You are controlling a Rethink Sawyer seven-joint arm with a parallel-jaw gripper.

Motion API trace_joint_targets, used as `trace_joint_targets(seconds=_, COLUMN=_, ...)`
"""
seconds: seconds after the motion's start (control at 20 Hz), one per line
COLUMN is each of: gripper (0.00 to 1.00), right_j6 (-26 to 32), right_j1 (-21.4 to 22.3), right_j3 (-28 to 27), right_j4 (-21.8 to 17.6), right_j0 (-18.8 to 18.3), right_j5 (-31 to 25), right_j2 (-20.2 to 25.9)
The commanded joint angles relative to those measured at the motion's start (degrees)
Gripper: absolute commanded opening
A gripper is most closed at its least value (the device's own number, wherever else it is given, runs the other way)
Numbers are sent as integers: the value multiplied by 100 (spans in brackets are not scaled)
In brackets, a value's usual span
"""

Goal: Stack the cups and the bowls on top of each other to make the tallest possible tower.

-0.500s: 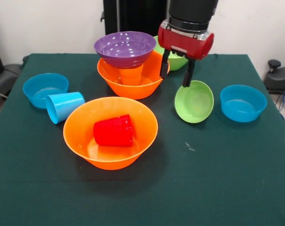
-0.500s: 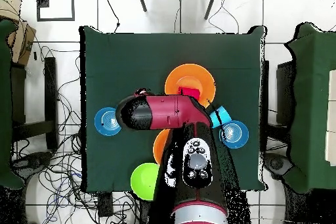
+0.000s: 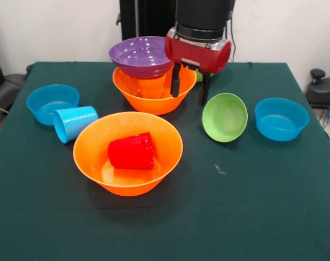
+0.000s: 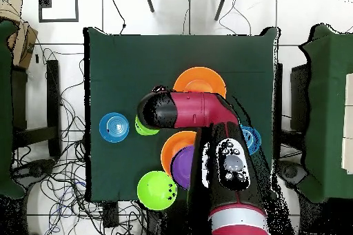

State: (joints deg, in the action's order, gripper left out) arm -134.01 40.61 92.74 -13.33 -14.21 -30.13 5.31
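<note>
The gripper [image 3: 189, 90] hangs with its two dark fingers [image 3: 175, 81] spread apart and empty. One finger sits in front of the rim of the far orange bowl [image 3: 133, 93]; contact cannot be confirmed. The other hangs just beside the small green bowl [image 3: 225, 117], which lies tilted on its edge.

The tower [image 3: 146, 76] so far: the far orange bowl as base, an orange cup [image 3: 152, 87] standing inside it, and the purple bowl [image 3: 140, 56] resting on that cup. The wide base is likely there for stability.

The red cup [image 3: 132, 151] lies on its side inside the near orange bowl [image 3: 94, 159]. The light blue cup [image 3: 73, 123] lies on its side, touching a small blue bowl [image 3: 49, 101]. A second blue bowl [image 3: 282, 118] sits apart, beyond the small green bowl. The overhead view shows the large green bowl [image 4: 155, 190] near the robot base.
</note>
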Motion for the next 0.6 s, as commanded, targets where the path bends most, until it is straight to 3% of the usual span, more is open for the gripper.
trace_joint_targets(seconds=0.05, gripper=100, right_j6=2017, right_j1=-309, right_j3=-994, right_j4=-640, right_j0=-33, right_j5=-1278, right_j2=1001)
trace_joint_targets(seconds=0.2, gripper=100, right_j6=2268, right_j1=-292, right_j3=-1190, right_j4=-684, right_j0=-47, right_j5=-1601, right_j2=1177)
trace_joint_targets(seconds=0.6, gripper=100, right_j6=1903, right_j1=-161, right_j3=-1161, right_j4=-680, right_j0=24, right_j5=-1778, right_j2=1200)
